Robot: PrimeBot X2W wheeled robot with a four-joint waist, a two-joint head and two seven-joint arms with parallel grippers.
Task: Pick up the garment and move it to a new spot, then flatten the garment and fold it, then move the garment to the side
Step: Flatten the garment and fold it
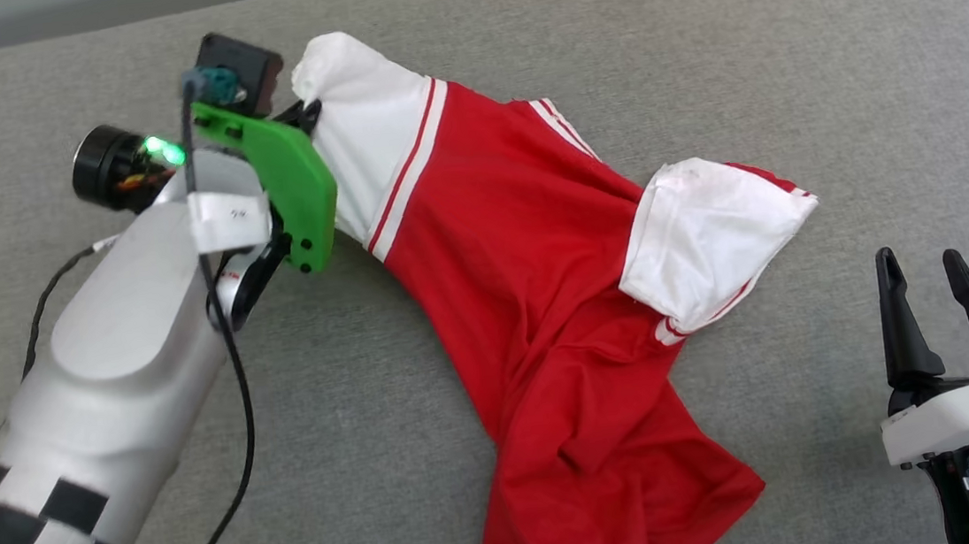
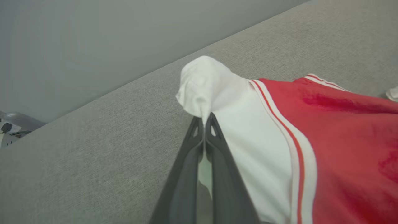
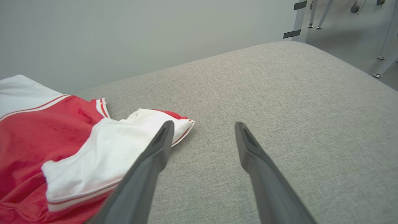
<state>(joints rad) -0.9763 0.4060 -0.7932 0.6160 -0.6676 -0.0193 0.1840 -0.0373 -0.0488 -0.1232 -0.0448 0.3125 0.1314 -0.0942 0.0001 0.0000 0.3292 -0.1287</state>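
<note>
Now | left gripper [image 2: 204,119]: dark tapered fingers pinched on white sleeve [image 2: 202,84], upper left | right gripper [image 3: 202,130]: fingers apart, lower right | jersey T-shirt [image 1: 527,250]: soft red, crumpled, mid-frame on grey woven surface [image 1: 782,39]

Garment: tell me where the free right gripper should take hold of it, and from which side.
Probably best: grip the garment by its loose white sleeve, at the hem corner pointing toward the right gripper. Come in low from the robot's right: that corner lies flat and nearest, while the left gripper pinches the other sleeve.
</note>
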